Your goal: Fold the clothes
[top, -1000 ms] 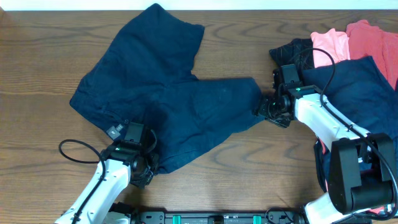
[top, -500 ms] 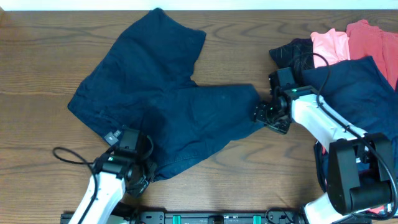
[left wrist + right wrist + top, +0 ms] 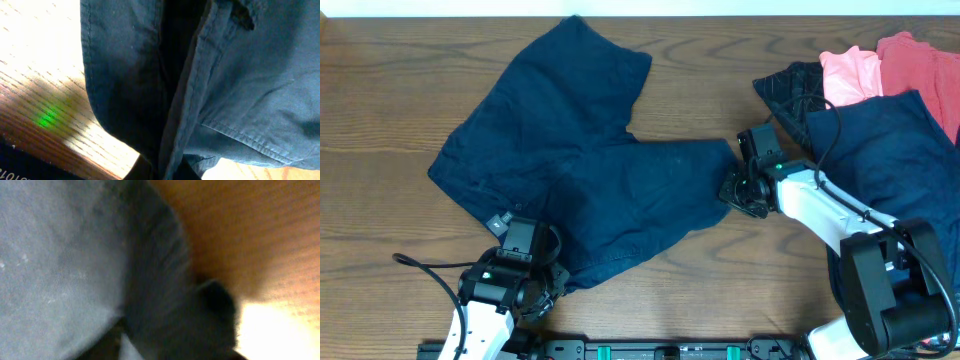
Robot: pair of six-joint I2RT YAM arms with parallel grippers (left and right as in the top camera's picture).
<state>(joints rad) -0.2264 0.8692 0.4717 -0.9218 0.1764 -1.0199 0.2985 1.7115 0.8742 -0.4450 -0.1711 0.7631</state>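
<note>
A dark navy garment [image 3: 590, 150], shaped like shorts, lies spread over the left and middle of the table. My left gripper [image 3: 542, 287] is at its front-left edge, shut on a fold of the seamed navy fabric [image 3: 225, 75], which runs between the jaws [image 3: 165, 171]. My right gripper [image 3: 731, 190] is at the garment's right corner. In the blurred right wrist view, dark fabric [image 3: 65, 255] covers the jaws [image 3: 165, 337], which are closing on it.
More clothes are piled at the right: a coral pink one [image 3: 850, 70], a red one [image 3: 920, 62], a black one [image 3: 792, 85] and another navy one [image 3: 890, 150] under the right arm. The table's front edge is close behind the left arm.
My left gripper has drawn back toward the front edge with the fabric. My right gripper has moved left and is closing on the garment's right corner.
</note>
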